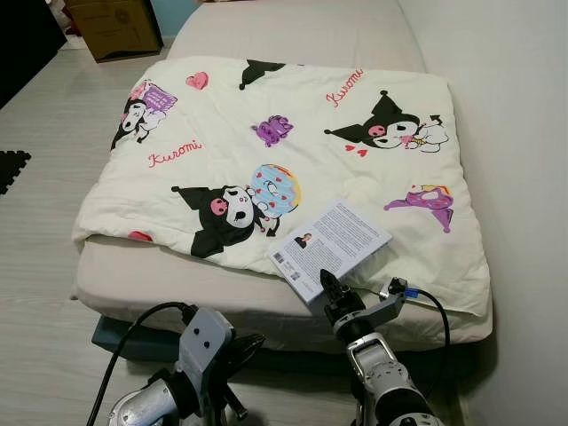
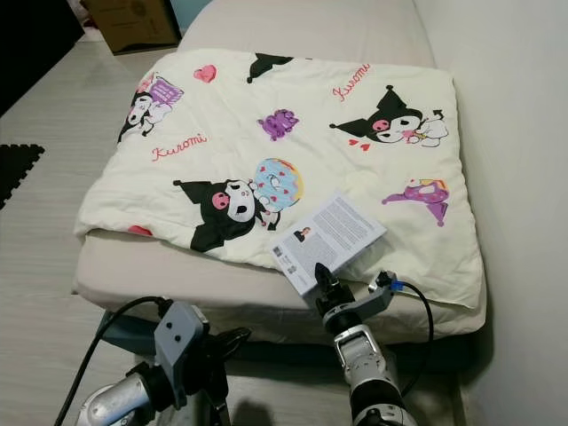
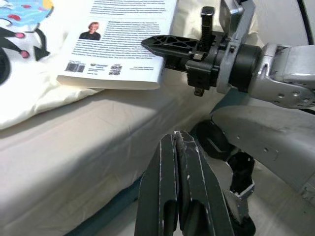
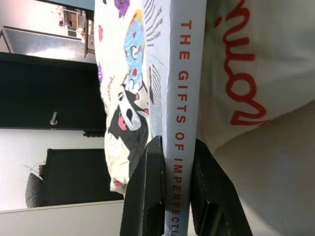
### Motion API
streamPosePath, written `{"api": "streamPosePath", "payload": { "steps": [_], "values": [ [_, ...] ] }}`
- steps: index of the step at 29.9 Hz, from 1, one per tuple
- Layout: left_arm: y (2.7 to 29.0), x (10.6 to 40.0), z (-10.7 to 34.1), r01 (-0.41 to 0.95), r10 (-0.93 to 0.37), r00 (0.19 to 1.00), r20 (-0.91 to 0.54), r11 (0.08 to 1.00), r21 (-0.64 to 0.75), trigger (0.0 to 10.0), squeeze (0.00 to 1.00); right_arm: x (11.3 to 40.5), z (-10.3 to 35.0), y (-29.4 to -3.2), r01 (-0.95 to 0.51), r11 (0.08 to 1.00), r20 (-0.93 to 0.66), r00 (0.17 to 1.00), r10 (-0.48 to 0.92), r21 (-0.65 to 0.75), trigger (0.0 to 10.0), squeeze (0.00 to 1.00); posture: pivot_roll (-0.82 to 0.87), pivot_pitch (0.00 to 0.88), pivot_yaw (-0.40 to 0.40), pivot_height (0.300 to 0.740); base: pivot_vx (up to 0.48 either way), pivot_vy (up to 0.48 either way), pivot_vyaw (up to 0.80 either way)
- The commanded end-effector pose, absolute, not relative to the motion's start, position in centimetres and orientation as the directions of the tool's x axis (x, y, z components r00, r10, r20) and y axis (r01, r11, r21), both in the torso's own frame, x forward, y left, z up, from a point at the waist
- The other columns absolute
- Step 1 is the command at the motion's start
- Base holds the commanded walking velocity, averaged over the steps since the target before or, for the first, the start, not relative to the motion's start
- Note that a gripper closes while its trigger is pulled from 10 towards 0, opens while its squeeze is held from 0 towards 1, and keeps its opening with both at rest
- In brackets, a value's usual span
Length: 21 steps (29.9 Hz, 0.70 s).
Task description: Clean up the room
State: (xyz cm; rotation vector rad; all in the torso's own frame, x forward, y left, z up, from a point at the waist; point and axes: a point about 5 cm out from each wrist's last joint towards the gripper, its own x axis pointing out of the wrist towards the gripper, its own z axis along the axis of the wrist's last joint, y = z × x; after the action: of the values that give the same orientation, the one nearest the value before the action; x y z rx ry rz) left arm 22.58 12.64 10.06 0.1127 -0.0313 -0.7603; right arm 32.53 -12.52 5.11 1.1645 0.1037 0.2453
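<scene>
Now my right pincer (image 1: 325,282) pinches the book (image 1: 330,244) by its spine at the bed's (image 1: 169,288) near edge — a grip for lifting, I judge. Left pincer (image 3: 179,147) hangs idle, pressed together.

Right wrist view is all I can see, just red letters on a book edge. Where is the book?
Observer: The book lies on the cartoon blanket, at the near edge of the bed, back cover up.
Operator: Is my gripper holding it?
Observer: Yes. The right gripper has its jaws on the book's near corner, one above and one below.
Operator: What is my other arm doing?
Observer: The left gripper sits low in front of the bed with its jaws together, holding nothing.
</scene>
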Motion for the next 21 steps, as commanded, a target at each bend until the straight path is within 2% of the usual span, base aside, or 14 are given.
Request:
{"api": "streamPosePath", "payload": {
  "steps": [1, 7, 9, 13, 14, 15, 16, 17, 18, 19, 21],
  "values": [
    [13.4, 22.8, 9.3, 0.635, -0.636, 0.771, -0.03, 0.764, 0.117, 10.0, 0.0, 33.1, 6.3, -11.6, -0.19, 0.355, 0.1, 0.961, 0.257, 0.915, 0.0, 0.0, 0.1, 0.291, 0.062, 0.567, 0.0, 0.0, 0.0],
    [13.4, 23.8, 9.6, 0.599, -0.603, 0.798, 0.003, 0.793, 0.114, 10.0, 0.0, 34.1, 8.7, -11.5, -0.279, 0.356, 0.193, 0.947, 0.258, 0.892, 0.0, 0.0, 0.08, 0.252, 0.051, 0.567, 0.0, 0.0, 0.0],
    [13.4, 24.4, 9.9, 0.574, -0.58, 0.814, 0.026, 0.811, 0.114, 10.0, 0.0, 34.7, 10.6, -11.5, -0.34, 0.351, 0.259, 0.931, 0.257, 0.873, 0.0, 0.0, 0.06, 0.204, 0.043, 0.567, 0.0, 0.0, 0.0],
    [13.4, 25.0, 10.0, 0.548, -0.555, 0.831, 0.042, 0.829, 0.112, 10.0, 0.0, 35.0, 12.0, -11.5, -0.387, 0.367, 0.302, 0.915, 0.269, 0.846, 0.0, 0.0, 0.06, 0.204, 0.043, 0.567, 0.0, 0.0, 0.0],
    [13.6, 25.4, 9.9, 0.514, -0.521, 0.852, 0.048, 0.851, 0.108, 10.0, 0.0, 35.0, 12.4, -11.5, -0.398, 0.423, 0.296, 0.911, 0.287, 0.814, 0.0, 0.0, 0.04, 0.171, 0.039, 0.567, 0.0, 0.0, 0.0],
    [13.6, 25.4, 9.9, 0.514, -0.521, 0.852, 0.048, 0.851, 0.108, 10.0, 0.0, 35.0, 12.4, -11.5, -0.398, 0.423, 0.296, 0.911, 0.287, 0.814, 0.0, 0.0, 0.04, 0.171, 0.039, 0.567, 0.0, 0.0, 0.0],
    [14.2, 26.5, 9.5, 0.404, -0.407, 0.912, 0.045, 0.913, 0.062, 10.0, 0.0, 35.0, 12.8, -11.9, -0.376, 0.638, 0.232, 0.925, 0.301, 0.672, 6.8, 0.0, 0.01, 0.13, 0.036, 0.567, 0.0, 0.0, 0.0],
    [14.3, 26.8, 9.4, 0.367, -0.369, 0.929, 0.044, 0.929, 0.049, 10.0, 0.0, 35.0, 12.9, -12.1, -0.359, 0.707, 0.21, 0.933, 0.293, 0.609, 10.0, 0.0, 0.01, 0.126, 0.035, 0.567, 0.0, 0.0, 0.0],
    [14.3, 26.8, 9.4, 0.367, -0.369, 0.929, 0.044, 0.929, 0.049, 10.0, 0.0, 35.0, 12.9, -12.1, -0.359, 0.707, 0.21, 0.933, 0.293, 0.609, 10.0, 0.0, 0.01, 0.126, 0.035, 0.567, 0.0, 0.0, 0.0],
    [14.4, 27.0, 9.2, 0.331, -0.332, 0.943, 0.028, 0.943, 0.035, 10.0, 0.0, 34.8, 12.9, -12.4, -0.341, 0.776, 0.187, 0.94, 0.285, 0.53, 10.0, 0.0, 0.01, 0.121, 0.033, 0.567, 0.0, 0.0, 0.0],
    [14.4, 27.3, 8.9, 0.299, -0.3, 0.954, 0.013, 0.954, 0.023, 10.0, 0.0, 34.4, 13.0, -12.8, -0.329, 0.84, 0.167, 0.944, 0.284, 0.432, 10.0, 0.0, 0.0, 0.115, 0.032, 0.567, 0.0, 0.0, 0.0]
  ]
}}
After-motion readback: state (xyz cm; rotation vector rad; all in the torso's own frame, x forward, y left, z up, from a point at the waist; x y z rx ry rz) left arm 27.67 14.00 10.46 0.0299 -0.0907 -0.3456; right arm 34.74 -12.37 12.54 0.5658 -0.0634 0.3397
